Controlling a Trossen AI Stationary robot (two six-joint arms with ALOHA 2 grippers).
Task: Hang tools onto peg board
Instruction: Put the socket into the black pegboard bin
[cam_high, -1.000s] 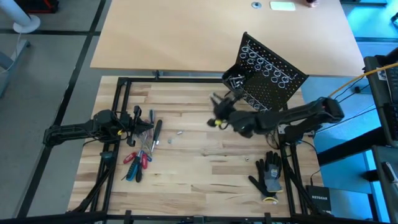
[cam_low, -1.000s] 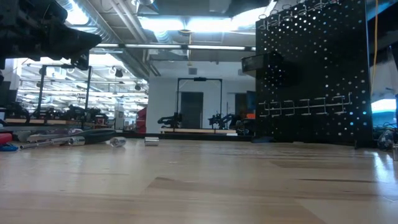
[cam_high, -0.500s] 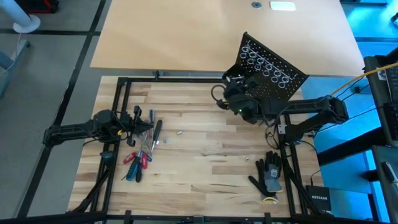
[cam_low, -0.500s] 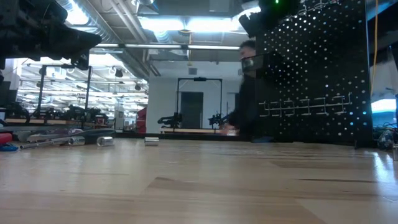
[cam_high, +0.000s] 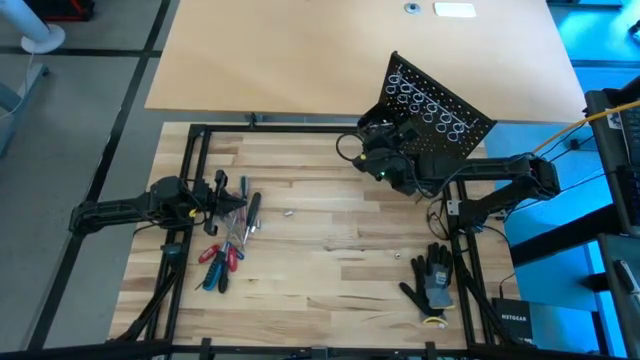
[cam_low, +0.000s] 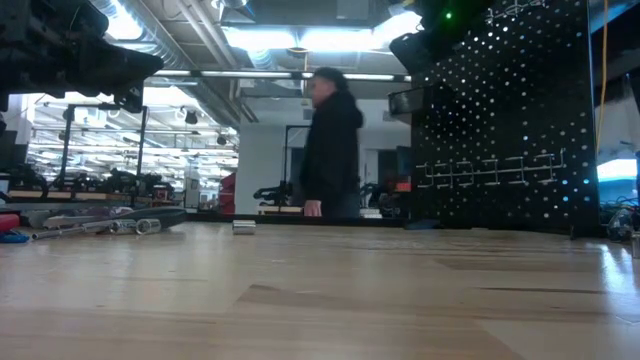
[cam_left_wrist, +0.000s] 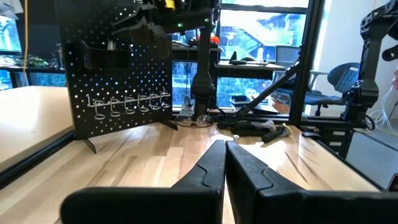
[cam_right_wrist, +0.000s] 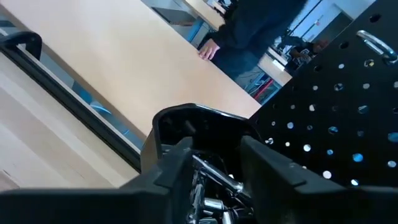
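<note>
Peg board (cam_low: 505, 120); low and right wrist views: person (cam_low: 330, 145)

Bright workshop, ceiling lights (cam_low: 300, 38)

Bright overhead ceiling lights (cam_low: 300, 38), blurred passing person (cam_low: 330, 145), bluish windows.

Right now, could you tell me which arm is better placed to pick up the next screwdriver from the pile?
The left. Its shut gripper hangs right beside the screwdrivers, while the right gripper is across the table at the peg board, over its small tray.
</note>
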